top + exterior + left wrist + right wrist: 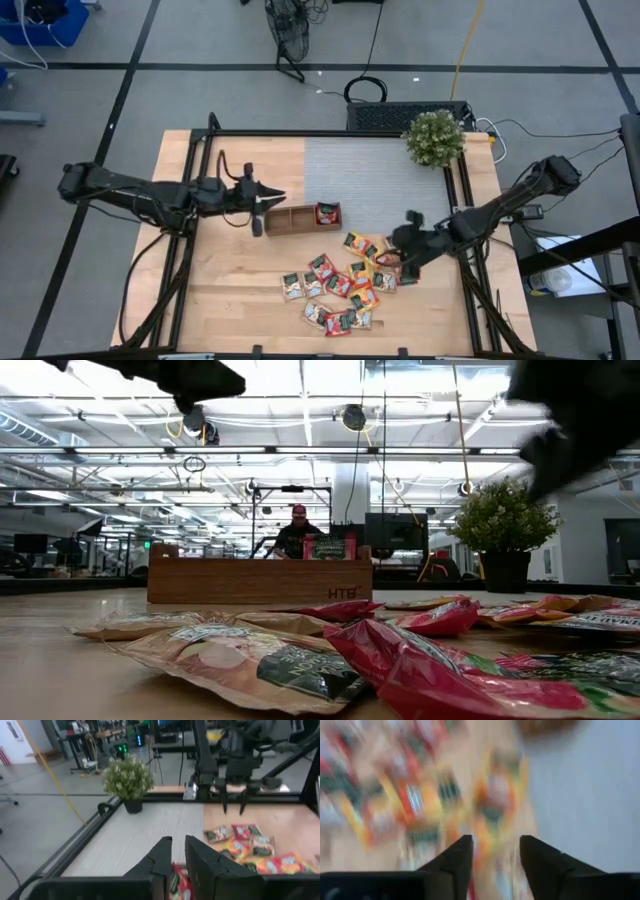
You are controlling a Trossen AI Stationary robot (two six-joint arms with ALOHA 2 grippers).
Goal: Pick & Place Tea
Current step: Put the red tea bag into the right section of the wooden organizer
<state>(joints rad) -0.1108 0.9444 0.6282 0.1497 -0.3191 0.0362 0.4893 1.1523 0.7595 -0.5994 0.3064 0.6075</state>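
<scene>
Tabletop (230, 290); tea sachets (340, 285) flat, scattered

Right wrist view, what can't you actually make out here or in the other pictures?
- Right wrist view: the tea sachets are motion-blurred, labels unreadable.
- Low view: both grippers are cut off by the top edge.
- Low view: the tray wall hides its compartments.
- Left wrist view: the left gripper covers most of the red sachet below it.

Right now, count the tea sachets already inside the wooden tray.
1: a red sachet stands in the right end compartment of the tray. The other compartments look empty.
</scene>
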